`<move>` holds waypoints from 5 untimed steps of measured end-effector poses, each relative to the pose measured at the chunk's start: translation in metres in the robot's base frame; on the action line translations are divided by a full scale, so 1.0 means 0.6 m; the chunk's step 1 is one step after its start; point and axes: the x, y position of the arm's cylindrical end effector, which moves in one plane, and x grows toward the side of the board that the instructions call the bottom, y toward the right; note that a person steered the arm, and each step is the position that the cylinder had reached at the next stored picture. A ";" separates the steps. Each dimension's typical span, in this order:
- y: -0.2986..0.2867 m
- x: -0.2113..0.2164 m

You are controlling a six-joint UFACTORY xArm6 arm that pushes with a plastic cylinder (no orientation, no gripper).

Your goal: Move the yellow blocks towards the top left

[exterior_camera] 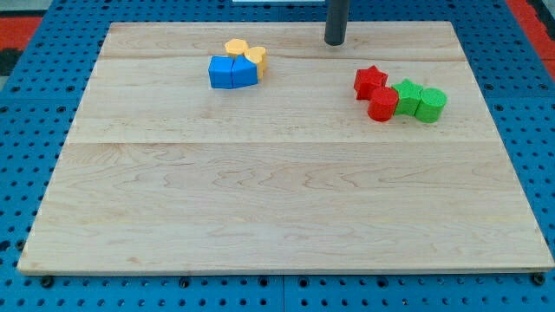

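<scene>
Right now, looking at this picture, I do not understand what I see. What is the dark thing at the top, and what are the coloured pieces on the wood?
This is one camera picture of a robot workspace; where the camera is mounted is not on record. The dark rod at the view's top is the end of a robot arm. It has no grasping tool and holds nothing; its lower end, my tip, only pushes things across the wooden board.

Left of the tip lie two yellow blocks touching two blue blocks. To the tip's lower right are a red star, a second red block and two green blocks, bunched together. The tip touches none of them.
</scene>
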 end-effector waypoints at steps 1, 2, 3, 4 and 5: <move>0.000 0.000; 0.009 0.011; 0.007 0.081; -0.121 0.112; -0.162 0.083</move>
